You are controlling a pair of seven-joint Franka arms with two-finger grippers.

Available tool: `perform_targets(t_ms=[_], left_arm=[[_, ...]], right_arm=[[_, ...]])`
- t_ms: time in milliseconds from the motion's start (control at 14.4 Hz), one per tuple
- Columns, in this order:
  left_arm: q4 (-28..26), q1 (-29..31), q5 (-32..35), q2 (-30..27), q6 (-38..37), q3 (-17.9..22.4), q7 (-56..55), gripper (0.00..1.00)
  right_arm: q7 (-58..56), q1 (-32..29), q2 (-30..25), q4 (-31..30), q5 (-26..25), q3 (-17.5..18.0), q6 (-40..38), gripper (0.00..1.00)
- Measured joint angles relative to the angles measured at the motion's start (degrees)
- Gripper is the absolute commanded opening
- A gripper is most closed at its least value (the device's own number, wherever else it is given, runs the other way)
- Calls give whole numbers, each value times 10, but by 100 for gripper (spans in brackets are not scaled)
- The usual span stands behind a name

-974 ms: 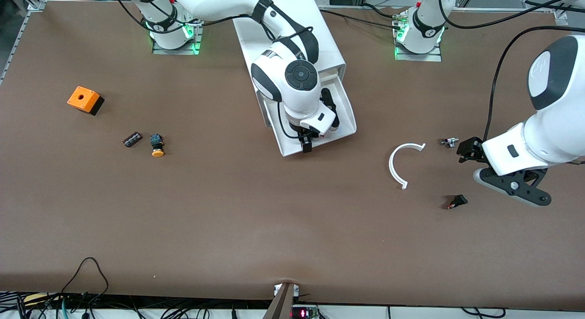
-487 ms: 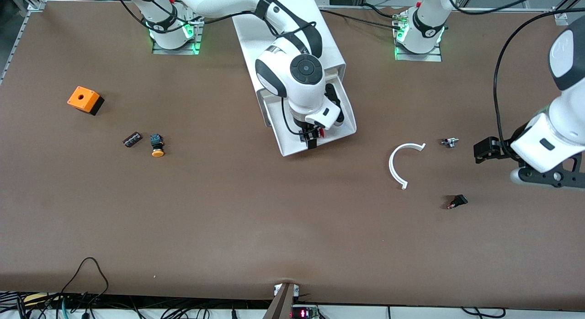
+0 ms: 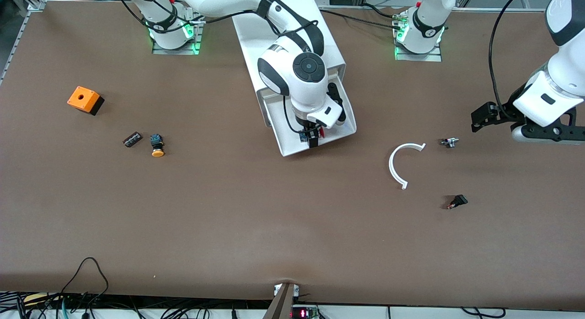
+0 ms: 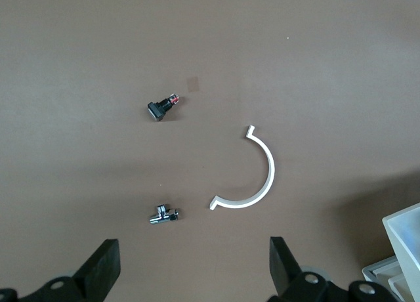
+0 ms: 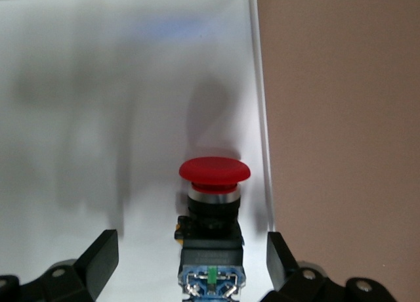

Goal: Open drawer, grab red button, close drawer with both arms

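right gripper [image 3: 311, 137]: down in the drawer [image 3: 292, 143], which stands pulled out from the cabinet [image 3: 269, 31]. fingers spread wide, gripping nothing; in the right wrist view one fingertip [image 5: 105, 253] shows on either side of the button [image 5: 211, 210], apart from it.

button: red mushroom cap, black body with blue end, lying on its side on the white drawer floor, between the right gripper's fingers and close by the drawer's side wall [image 5: 261, 118]. in the front view only a sliver of red shows just beside the gripper.

left gripper [image 3: 480, 118]: up in the air over the tabletop [image 3: 274, 218] at the left arm's end, fingers spread wide, empty; this arm waits. its wrist view looks down past both fingertips [image 4: 105, 266] onto three small parts.

under and near the left gripper:
- white curved strip [image 3: 397, 166], a half ring, flat on the tabletop.
- small metal part [image 3: 449, 142], just beside the strip's one end, closest to the gripper.
- small black part with a red tip [image 3: 457, 202], nearer the front camera than the metal part.

well apart from both grippers, toward the right arm's end of the tabletop:
- orange box [image 3: 83, 99] with a hole in its top.
- yellow-capped button [image 3: 157, 146], on its side.
- small dark block [image 3: 132, 139], just beside the yellow-capped button.
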Motion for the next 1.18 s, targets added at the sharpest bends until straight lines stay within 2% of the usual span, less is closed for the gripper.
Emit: perform_targets(t_ms=[278, 557, 626, 1043, 1183], left_arm=[[-3, 0, 0, 0, 0, -1, 0, 100], [-3, 0, 0, 0, 0, -2, 0, 100], [-3, 0, 0, 0, 0, -2, 0, 100], [-3, 0, 0, 0, 0, -2, 0, 100], [-3, 0, 0, 0, 0, -2, 0, 100]], right_arm=[[2, 0, 7, 0, 0, -5, 2, 98], [5, 0, 8, 1, 0, -5, 7, 71], [10, -1, 8, 1, 0, -6, 6, 53], [17, -2, 6, 1, 0, -7, 4, 51], [17, -2, 6, 1, 0, -7, 4, 46]])
